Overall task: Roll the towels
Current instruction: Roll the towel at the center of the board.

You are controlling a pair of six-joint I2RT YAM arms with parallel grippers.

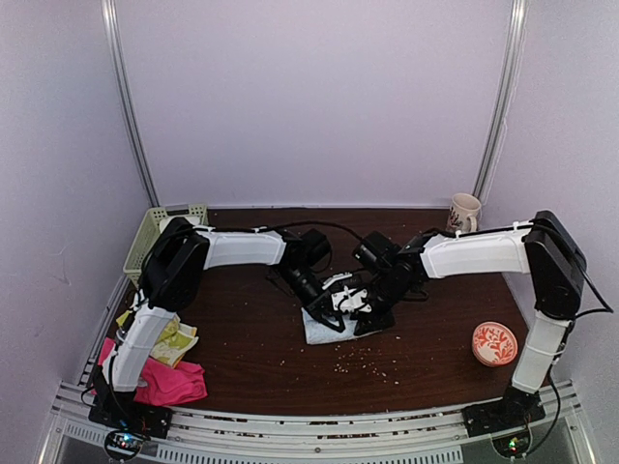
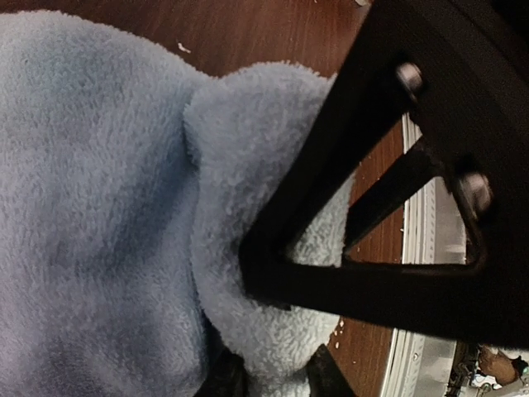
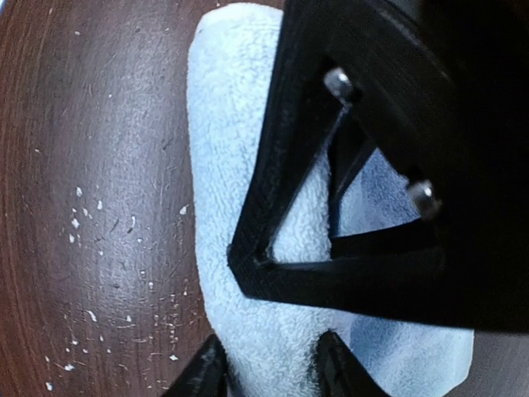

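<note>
Where the overhead view looks down on the desk [image 1: 251,319], the pale blue towel [image 1: 322,333] lies to the right of the basket [image 1: 145,237] and nearer the arms' bases, about mid-desk. The left claw [image 1: 331,311] and right claw [image 1: 364,315] meet over it side by side and hide most of it, so neither arm is the nearer one. The hot-pink towel [image 1: 169,382] and yellow-green towel [image 1: 174,340] lie heaped on the basket's near side, unrolled, well apart from both claws. A bowl [image 1: 494,343] and a mug [image 1: 464,213] sit far to the basket's right. That leaves open wood around the pale blue towel, dotted with crumbs [image 1: 363,365].

In the left wrist view, the left claw [image 2: 274,376] pinches a thick fold of the pale blue towel [image 2: 99,207] between its fingertips [image 2: 221,380]. The cloth spreads away from them.

In the right wrist view, the right claw [image 3: 269,376] is closing on the pale blue towel [image 3: 240,157]. Its raised ridge runs lengthwise straight away from the fingers [image 3: 201,374], with bare desk [image 3: 99,207] alongside. I judge a roll to be begun at the edge between the fingers. Turning it further calls for both claws to travel together across that long axis, toward the flatter layer.
</note>
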